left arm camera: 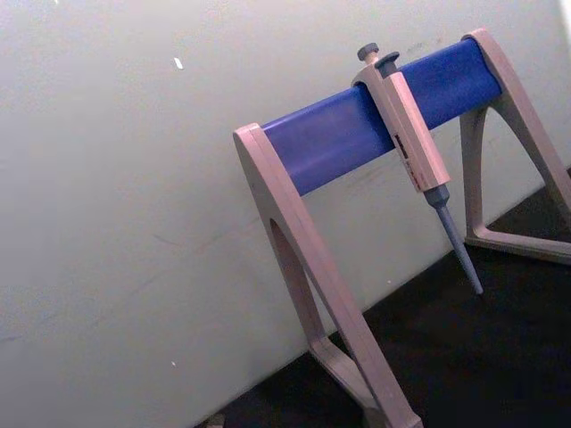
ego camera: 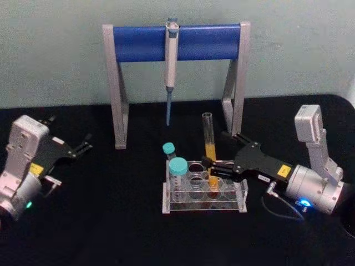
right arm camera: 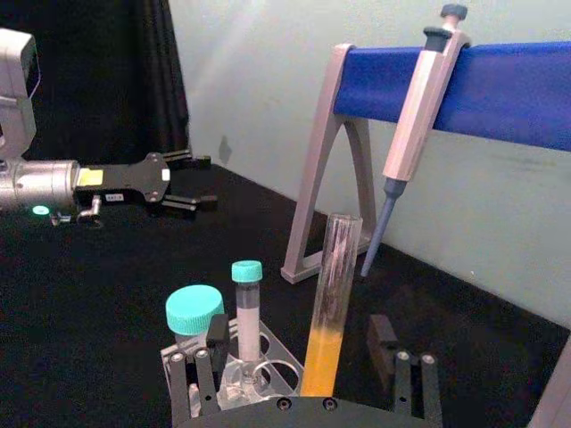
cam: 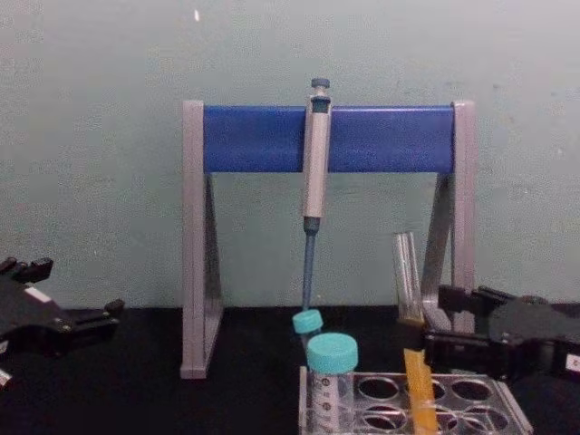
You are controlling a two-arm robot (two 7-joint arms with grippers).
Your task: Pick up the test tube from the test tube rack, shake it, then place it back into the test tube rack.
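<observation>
The right gripper's [ego camera: 213, 169] jaws are open, one finger on each side of the tube [ego camera: 209, 145]. In the right wrist view the two black fingers [right arm camera: 384, 343] stand apart from the glass, with a gap on both sides. I cannot tell if a pad touches it.

The tube stands in the rack [ego camera: 204, 192], in a hole in the far row, toward the right side. It leans a little. The top half is clear and empty. The bottom half holds orange-yellow liquid. Its open mouth is at the top.

The rack is low and clear, with round holes in its top. It sits on the black table [ego camera: 111, 221], near the middle. Two capped tubes stand at its left end. The near one [ego camera: 178, 176] is wide with a big teal cap. The far one [ego camera: 169, 153] is thin with a small teal cap.

Behind the rack is a tall grey stand [ego camera: 175, 77] with a blue bar. A pipette [ego camera: 171, 61] hangs from the bar, tip down, just left of the tube and farther back.

The left gripper [ego camera: 86, 145] is far off on the left side of the table. Its jaws are open and hold nothing.
</observation>
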